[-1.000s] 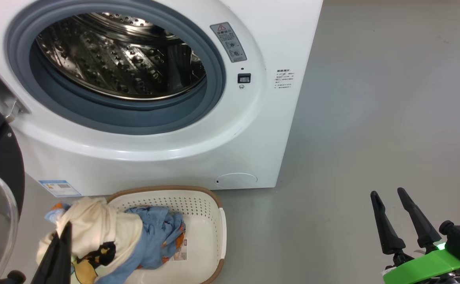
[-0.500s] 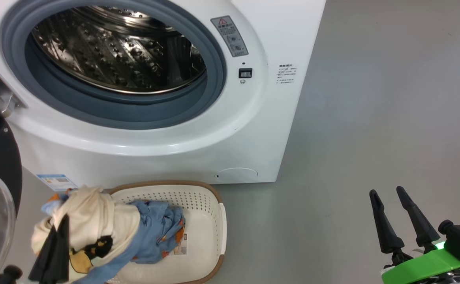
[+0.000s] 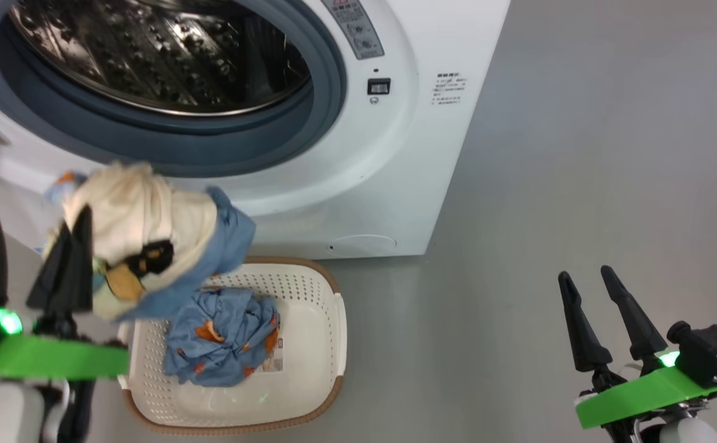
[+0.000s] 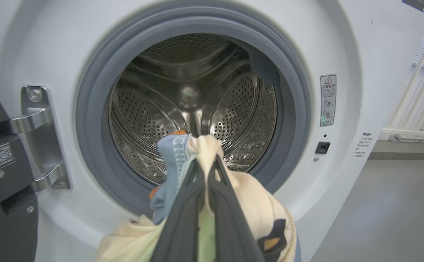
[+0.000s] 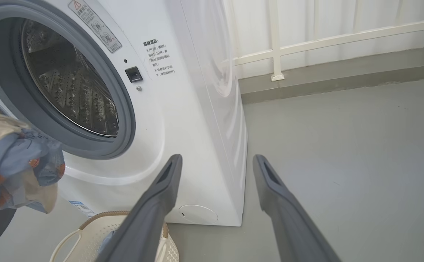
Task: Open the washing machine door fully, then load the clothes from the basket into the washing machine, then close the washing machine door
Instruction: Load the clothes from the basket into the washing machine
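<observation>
Clothes (image 3: 167, 221) raised from basket (image 3: 341, 326) toward washing machine (image 3: 395, 154), pinched by left end effector (image 3: 84, 215); right end effector (image 3: 586, 275) spread

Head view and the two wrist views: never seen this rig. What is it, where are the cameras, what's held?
A two-armed wheeled robot loading a washing machine. The head view looks down from its head; each wrist view looks along one arm's gripper. The left gripper is shut on a cream and blue bundle of clothes, up in front of the open drum; the door stands open at the left. More blue clothes lie in the basket on the grey floor. The right gripper is open, holding nothing.
</observation>
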### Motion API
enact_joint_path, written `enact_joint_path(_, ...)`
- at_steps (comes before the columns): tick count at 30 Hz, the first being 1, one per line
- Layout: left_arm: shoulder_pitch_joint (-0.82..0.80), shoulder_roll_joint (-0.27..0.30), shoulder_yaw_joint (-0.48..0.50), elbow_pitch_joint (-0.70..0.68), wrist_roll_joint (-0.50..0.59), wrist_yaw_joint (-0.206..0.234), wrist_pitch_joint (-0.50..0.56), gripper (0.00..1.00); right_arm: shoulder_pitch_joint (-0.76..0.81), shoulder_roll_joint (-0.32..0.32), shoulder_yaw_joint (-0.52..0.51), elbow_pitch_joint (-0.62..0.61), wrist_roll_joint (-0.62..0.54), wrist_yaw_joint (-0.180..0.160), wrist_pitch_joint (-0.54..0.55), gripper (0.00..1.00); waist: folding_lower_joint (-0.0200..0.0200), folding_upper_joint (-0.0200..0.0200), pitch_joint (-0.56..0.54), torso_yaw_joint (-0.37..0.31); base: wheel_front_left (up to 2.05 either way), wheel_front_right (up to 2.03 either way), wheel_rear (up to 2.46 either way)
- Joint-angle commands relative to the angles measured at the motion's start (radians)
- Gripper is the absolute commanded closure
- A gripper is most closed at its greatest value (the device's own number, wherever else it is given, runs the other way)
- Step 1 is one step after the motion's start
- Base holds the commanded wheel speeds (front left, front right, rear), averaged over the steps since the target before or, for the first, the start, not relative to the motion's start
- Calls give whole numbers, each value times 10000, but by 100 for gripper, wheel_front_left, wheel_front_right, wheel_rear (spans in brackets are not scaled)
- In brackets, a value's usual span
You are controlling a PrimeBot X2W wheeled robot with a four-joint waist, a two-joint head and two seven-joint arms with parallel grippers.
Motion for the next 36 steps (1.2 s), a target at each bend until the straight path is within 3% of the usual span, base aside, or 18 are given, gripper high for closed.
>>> enact_joint_path(1,-817,430,249,-8,-190,-29,-91,100,-225,-48,292,-261,-99,16,-48,0,0,0,312,-122,0,0,0)
enact_joint_path(18,-5882,1326,-1428,3007,-786,-29,-91,100,-1134,515,577,-426,-477,16,-48,0,0,0,2075,-803,0,0,0)
enact_joint_path(36,-8899,1876,-3643,7023,-1780,-29,-91,100,-1865,928,1425,-475,-656,16,-48,0,0,0,3239,-1767,0,0,0)
